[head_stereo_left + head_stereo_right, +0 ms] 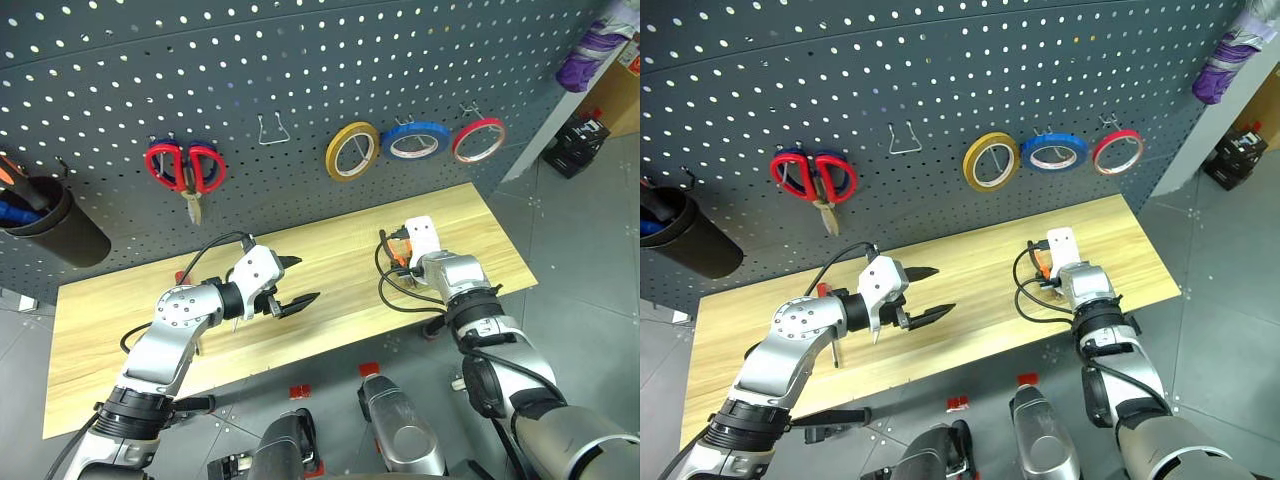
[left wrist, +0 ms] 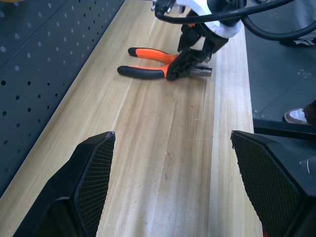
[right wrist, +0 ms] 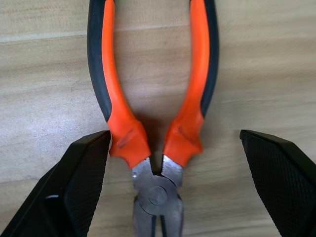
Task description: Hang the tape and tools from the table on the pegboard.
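Observation:
The pliers (image 3: 155, 123), with orange-and-black handles, lie flat on the light wood table (image 1: 330, 250) towards its right end. My right gripper (image 3: 174, 136) is open and low over them, one finger on each side of the joint where the handles meet the steel head. The left wrist view also has the pliers (image 2: 153, 61) with the right gripper (image 2: 195, 57) above their head. My left gripper (image 1: 292, 283) is open and empty over the table's middle, pointing towards the pliers. The blue tape (image 1: 415, 140) hangs on the pegboard (image 1: 300, 60), between a yellow ring (image 1: 352, 150) and a red ring (image 1: 478, 139).
Red-handled scissors (image 1: 185, 170) hang at the pegboard's left, with a bare wire hook (image 1: 272, 130) to their right. A black cup (image 1: 45, 222) holding an orange-and-black handle is fixed at the far left. A small red piece (image 1: 180, 275) lies beside my left forearm.

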Robot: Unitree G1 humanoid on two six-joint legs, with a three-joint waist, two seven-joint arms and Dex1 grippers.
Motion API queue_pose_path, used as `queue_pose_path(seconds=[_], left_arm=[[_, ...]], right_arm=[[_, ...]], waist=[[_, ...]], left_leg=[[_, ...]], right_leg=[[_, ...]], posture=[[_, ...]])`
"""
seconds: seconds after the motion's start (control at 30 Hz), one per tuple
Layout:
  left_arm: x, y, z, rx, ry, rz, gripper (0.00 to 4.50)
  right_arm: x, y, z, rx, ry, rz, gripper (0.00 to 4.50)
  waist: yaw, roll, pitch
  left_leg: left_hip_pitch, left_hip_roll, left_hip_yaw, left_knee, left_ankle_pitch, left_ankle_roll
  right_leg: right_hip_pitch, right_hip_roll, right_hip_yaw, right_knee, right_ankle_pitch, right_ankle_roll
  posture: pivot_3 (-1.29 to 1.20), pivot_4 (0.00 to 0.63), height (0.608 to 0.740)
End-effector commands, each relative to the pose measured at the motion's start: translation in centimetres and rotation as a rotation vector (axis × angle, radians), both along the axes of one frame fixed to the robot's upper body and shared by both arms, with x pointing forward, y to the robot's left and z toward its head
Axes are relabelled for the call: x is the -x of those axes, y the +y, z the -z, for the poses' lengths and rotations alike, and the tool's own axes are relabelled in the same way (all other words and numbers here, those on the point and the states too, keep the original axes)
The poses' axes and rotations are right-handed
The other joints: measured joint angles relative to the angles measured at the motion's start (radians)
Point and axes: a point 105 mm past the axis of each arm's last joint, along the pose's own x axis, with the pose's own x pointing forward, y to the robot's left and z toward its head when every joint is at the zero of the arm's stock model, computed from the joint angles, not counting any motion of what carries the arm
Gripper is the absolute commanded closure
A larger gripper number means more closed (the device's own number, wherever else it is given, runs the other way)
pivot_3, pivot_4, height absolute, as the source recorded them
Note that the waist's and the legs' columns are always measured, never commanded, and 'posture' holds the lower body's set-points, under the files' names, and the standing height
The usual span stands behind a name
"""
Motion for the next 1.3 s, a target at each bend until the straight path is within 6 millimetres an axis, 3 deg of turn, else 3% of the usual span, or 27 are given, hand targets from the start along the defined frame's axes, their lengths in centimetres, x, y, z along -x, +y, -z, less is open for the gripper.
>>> queue_pose_path(seconds=[0.03,0.4,0.5,0.63,0.77,0.97,1.17,1.3], left_arm=[[0.2,-0.1,-0.8,0.009,-0.03,0.009,0.54],[0.4,-0.2,-0.6,0.013,-0.022,0.007,0.54],[0.6,0.0,-0.4,0.015,-0.015,-0.006,0.54],[0.9,0.2,-0.2,0.02,-0.006,-0.024,0.54],[1.1,1.1,-0.1,0.038,-0.005,-0.074,0.54],[1.4,3.9,-1.5,0.153,-0.047,-0.238,0.54],[2.9,5.0,-2.7,0.315,-0.083,-0.36,0.54],[3.6,5.8,-3.5,0.37,-0.116,-0.453,0.54]], right_arm=[[-1.0,0.2,-0.7,-0.033,-0.035,0.014,0.02],[-1.4,2.1,-0.2,0.075,-0.073,-0.094,0.02],[-1.3,2.5,0.1,0.121,-0.082,-0.136,0.64],[-1.0,2.6,0.7,0.113,-0.065,-0.135,1.95],[-1.1,3.0,0.4,0.083,-0.067,-0.134,1.98],[-1.7,4.2,-3.3,0.045,-0.208,-0.224,1.98],[4.8,6.4,-5.8,-0.023,-0.361,-0.339,1.98],[9.0,10.7,-11.1,-0.206,-0.582,-0.459,1.98]], waist=[[-0.004,0.0,0.0],[-0.02,0.0,-0.001],[-0.019,0.0,-0.001],[-0.017,-0.001,-0.002],[-0.016,-0.001,-0.003],[-0.014,-0.001,-0.003],[0.036,-0.001,-0.003],[0.062,-0.001,-0.003]], left_leg=[[0.0,0.0,0.0,0.0,0.0,0.0],[0.001,0.0,0.002,0.0,0.0,0.0],[0.001,0.0,0.002,0.0,0.0,0.0],[0.001,0.0,0.002,0.0,0.0,0.0],[0.001,0.0,0.002,0.001,0.0,0.0],[0.001,0.0,0.002,0.0,0.0,0.0],[-0.002,0.001,0.001,0.0,-0.001,0.001],[-0.004,0.001,0.002,0.001,-0.002,0.002]], right_leg=[[0.0,0.0,0.0,0.0,0.0,0.0],[0.0,0.0,0.001,0.0,0.0,0.0],[0.0,0.0,0.001,0.0,0.0,0.0],[0.0,0.0,0.001,0.0,0.0,0.0],[0.001,0.0,0.001,0.0,0.0,0.0],[0.0,0.0,0.002,0.0,0.0,0.0],[-0.005,0.0,0.001,0.001,0.0,0.0],[-0.007,0.0,0.002,0.0,0.001,0.001]], posture=[[-0.36,0.248,0.74],[-0.34,0.254,0.74],[-0.34,0.255,0.74],[-0.33,0.255,0.74],[-0.32,0.254,0.74],[-0.32,0.253,0.74],[-0.3,0.258,0.74],[-0.27,0.272,0.74]])
